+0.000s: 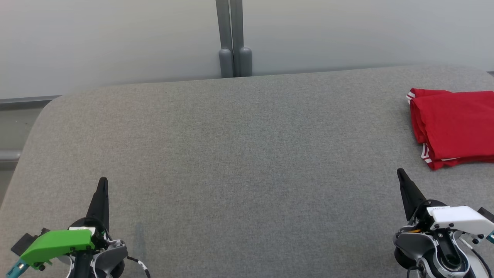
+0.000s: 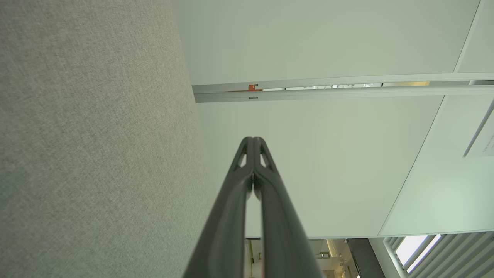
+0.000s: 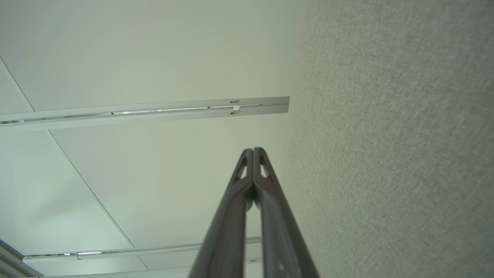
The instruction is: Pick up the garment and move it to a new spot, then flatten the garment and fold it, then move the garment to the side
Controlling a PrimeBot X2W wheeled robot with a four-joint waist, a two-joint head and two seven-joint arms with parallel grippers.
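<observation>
Grey fabric covers the table (image 1: 231,154) in front of you, its far edge meeting a pale wall (image 1: 115,38) with a grey double post (image 1: 233,38) at the middle. Your garment (image 1: 455,123), red with thin white stripes at its hems, lies folded in a flat stack at the far right of the table, running off the right edge of the head view.

Your left gripper (image 1: 102,180) sits at the near left, low over the table, with its green-covered wrist toward you and its dark fingers pointing away to the far side. The fingers are pressed together to a single point with nothing between them; the left wrist view shows their tips meeting.

Your right gripper (image 1: 400,172) mirrors it at the near right, with a white-covered wrist and fingers leaning slightly to the left. They too are closed tip to tip and empty. It rests near the garment's near left corner but apart from it, with bare fabric between.
</observation>
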